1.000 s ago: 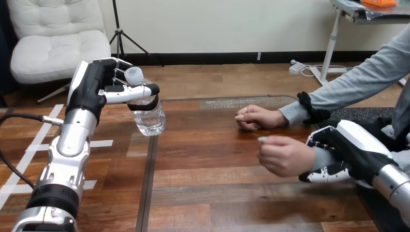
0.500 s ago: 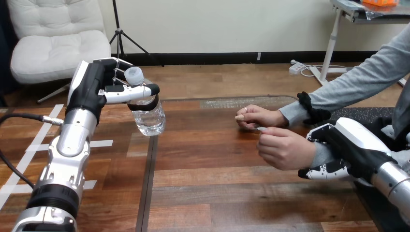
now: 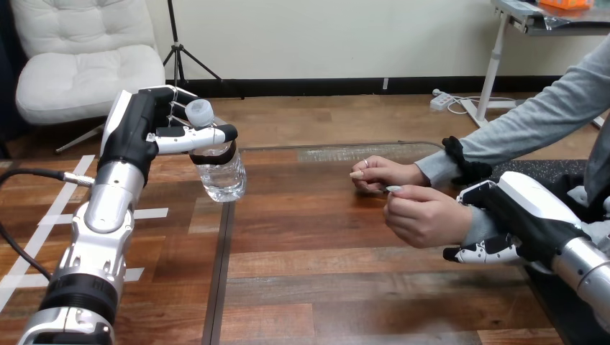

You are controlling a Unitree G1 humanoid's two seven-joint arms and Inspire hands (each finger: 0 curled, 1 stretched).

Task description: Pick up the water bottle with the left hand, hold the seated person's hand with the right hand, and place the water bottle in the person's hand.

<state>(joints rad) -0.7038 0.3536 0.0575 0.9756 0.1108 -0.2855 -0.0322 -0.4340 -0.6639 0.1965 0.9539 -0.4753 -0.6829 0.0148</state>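
My left hand (image 3: 188,138) is shut on a clear water bottle (image 3: 221,176) with a white cap, held upright above the table's left part. At the right, the person's nearer hand (image 3: 424,215) hovers loosely closed over the table. My right hand (image 3: 529,215) grips it at the wrist, with fingers (image 3: 483,251) over the far side and the thumb on the near side. The person's farther hand (image 3: 385,174) rests on the table just behind, nearly touching the nearer one. The bottle is well to the left of both of the person's hands.
The wooden table (image 3: 324,287) lies bare between the bottle and the person's hands. A dark seam (image 3: 218,273) runs front to back under the bottle. A black mat (image 3: 536,169) lies at the table's right edge.
My right hand and the person's wrist in it have moved a little away from me, bringing the nearer hand close to the farther one. My left hand and the bottle have stayed still.
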